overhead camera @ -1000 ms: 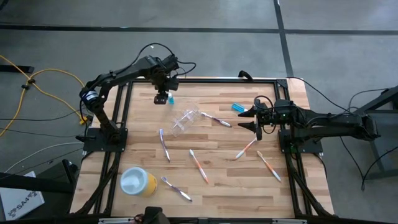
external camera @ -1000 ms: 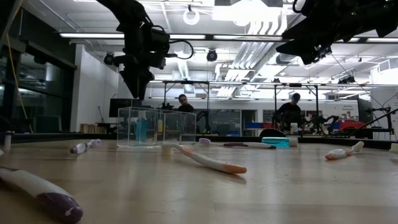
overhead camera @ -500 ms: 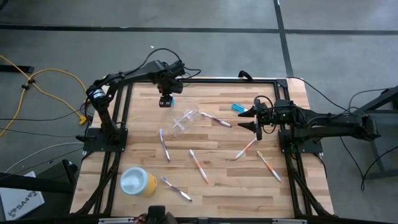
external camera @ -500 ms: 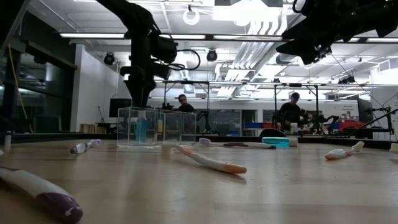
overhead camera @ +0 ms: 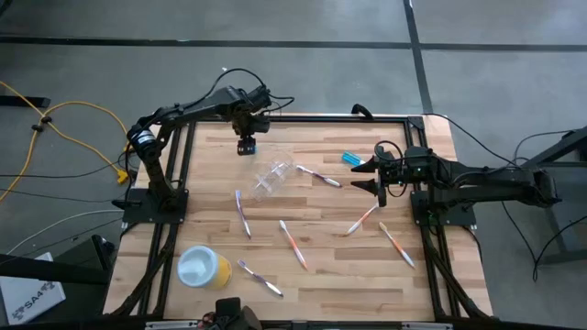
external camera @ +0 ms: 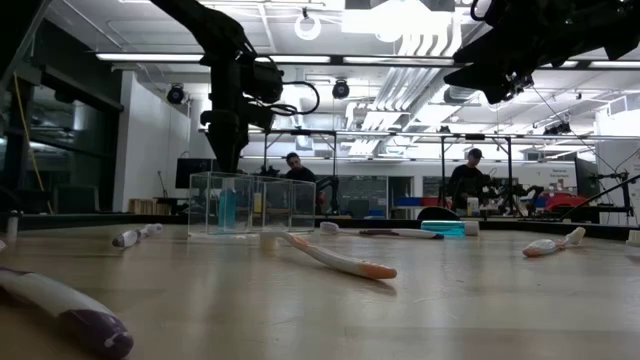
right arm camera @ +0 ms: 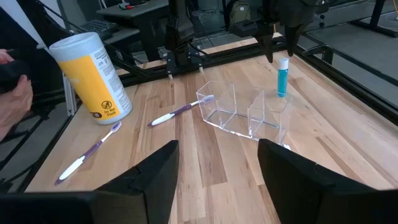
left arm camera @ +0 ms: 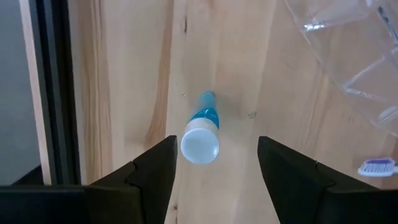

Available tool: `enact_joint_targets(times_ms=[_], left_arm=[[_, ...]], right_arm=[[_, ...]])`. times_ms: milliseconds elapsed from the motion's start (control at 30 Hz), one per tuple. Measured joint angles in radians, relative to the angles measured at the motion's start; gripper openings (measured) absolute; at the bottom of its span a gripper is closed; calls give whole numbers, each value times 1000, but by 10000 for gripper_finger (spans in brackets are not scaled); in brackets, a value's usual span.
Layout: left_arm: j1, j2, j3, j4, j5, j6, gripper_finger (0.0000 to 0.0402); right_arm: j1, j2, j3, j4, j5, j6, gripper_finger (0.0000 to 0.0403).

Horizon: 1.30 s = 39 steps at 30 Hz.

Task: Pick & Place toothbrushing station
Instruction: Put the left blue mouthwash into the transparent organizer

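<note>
the toothbrushing station lies scattered over the wooden table (overhead camera: 321,266). a clear plastic organiser (overhead camera: 273,176), with compartments, sits near the middle toward the far edge. a small blue tube (left arm camera: 201,129) stands upright with its white cap on top close to the table's far-left edge, just beside the organiser. the left gripper (left arm camera: 214,155) hangs straight above this tube, fingers spread apart on either side of it and not touching it. a second blue tube (overhead camera: 351,159) lies flat farther right, near the right gripper (overhead camera: 374,176), whose fingers are also apart and hold nothing; that arm waits above the right side of the table. a toothbrush (overhead camera: 318,176) lies just right of the organiser, another with a purple handle (overhead camera: 242,214) lies in front of it, an orange-handled one (overhead camera: 293,244) lies near the centre, two more (overhead camera: 397,243) lie toward the right, and one (overhead camera: 260,278) lies near the front edge. a yellow cup (overhead camera: 204,267) with a pale top stands at the front left. two people (external camera: 296,165) show in the room behind.
</note>
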Motion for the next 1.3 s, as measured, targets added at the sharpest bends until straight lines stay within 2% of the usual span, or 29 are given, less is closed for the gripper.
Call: enact_joint_targets(times_ms=[667,933,1300], left_arm=[[-1,0,-44,57,1,28,218],[-4,-1,-122,112,-24,11,218],[-4,0,-139,172,-28,36,218]], right_arm=[[0,0,0,0,0,0,210],[0,0,0,0,0,0,210],[0,0,0,0,0,0,210]])
